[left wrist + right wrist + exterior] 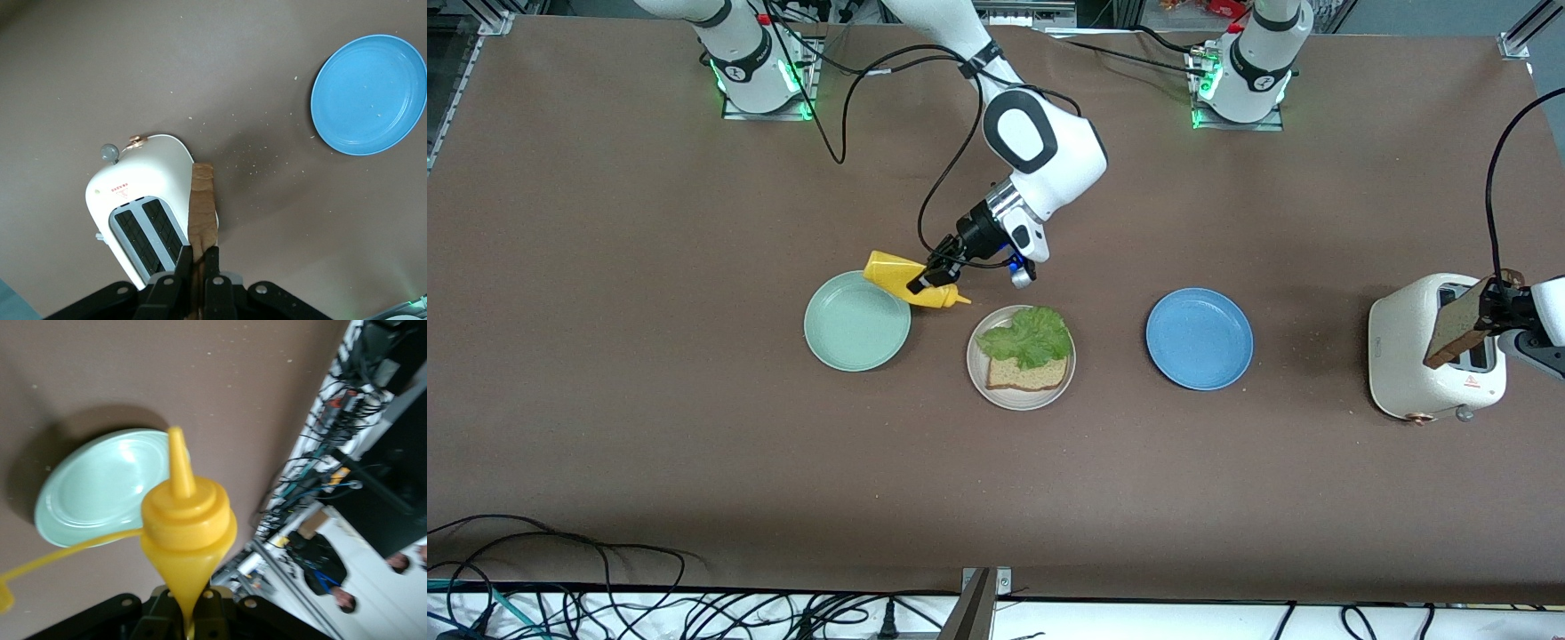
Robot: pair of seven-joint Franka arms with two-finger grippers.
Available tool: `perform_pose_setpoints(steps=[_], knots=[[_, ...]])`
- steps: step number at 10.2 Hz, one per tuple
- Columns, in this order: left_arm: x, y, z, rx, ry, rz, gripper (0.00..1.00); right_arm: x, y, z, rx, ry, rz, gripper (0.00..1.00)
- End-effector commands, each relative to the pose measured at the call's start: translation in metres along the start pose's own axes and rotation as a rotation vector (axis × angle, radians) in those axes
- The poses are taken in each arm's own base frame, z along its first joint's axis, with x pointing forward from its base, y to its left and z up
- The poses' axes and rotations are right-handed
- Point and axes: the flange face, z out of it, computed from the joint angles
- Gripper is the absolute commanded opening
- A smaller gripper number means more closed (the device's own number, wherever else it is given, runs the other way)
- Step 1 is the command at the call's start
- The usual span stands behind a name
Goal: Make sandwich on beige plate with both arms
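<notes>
The right gripper (930,277) squeezes the yellow bottle (911,281) just beside the beige plate (1021,396); sauce could miss the lettuce (1030,334). The left gripper (1485,313) pinches bread (1456,331) over the toaster (1414,356); it could slip.

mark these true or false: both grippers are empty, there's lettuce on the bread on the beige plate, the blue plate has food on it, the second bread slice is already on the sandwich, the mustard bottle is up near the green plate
1. Both grippers are empty. False: the right gripper is shut on the mustard bottle, and the left gripper is shut on a bread slice.
2. Lettuce lies on the bread on the beige plate. True.
3. The blue plate holds food. False: nothing is on it.
4. The second slice is on the sandwich. False: it is held over the toaster.
5. The mustard bottle is over the green plate's rim. True.
</notes>
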Motion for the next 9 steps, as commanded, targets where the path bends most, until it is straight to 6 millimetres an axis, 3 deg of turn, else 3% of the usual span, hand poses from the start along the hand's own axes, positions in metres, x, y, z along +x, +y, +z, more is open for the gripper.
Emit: perform_pose_setpoints(steps=[1, 2, 6, 8, 9], knots=[[-0.002, 0.006, -0.006, -0.031, 0.016, -0.004, 0.0, -0.023, 0.056, 0.019, 0.205, 0.068, -0.008, 0.0], [0.0, 0.01, -0.006, -0.034, 0.012, 0.004, 0.0, -0.035, 0.076, 0.03, 0.315, 0.109, 0.004, 0.0], [0.024, 0.047, -0.008, -0.044, -0.016, 0.022, 0.0, -0.102, 0.171, 0.118, 0.703, 0.324, -0.015, 0.0], [0.044, 0.074, -0.007, -0.104, 0.016, 0.001, 0.0, -0.131, 0.198, 0.152, 0.793, 0.39, 0.004, 0.0], [0.053, 0.086, -0.004, -0.129, 0.019, -0.028, 0.0, -0.149, 0.208, 0.178, 0.866, 0.437, 0.027, 0.0]])
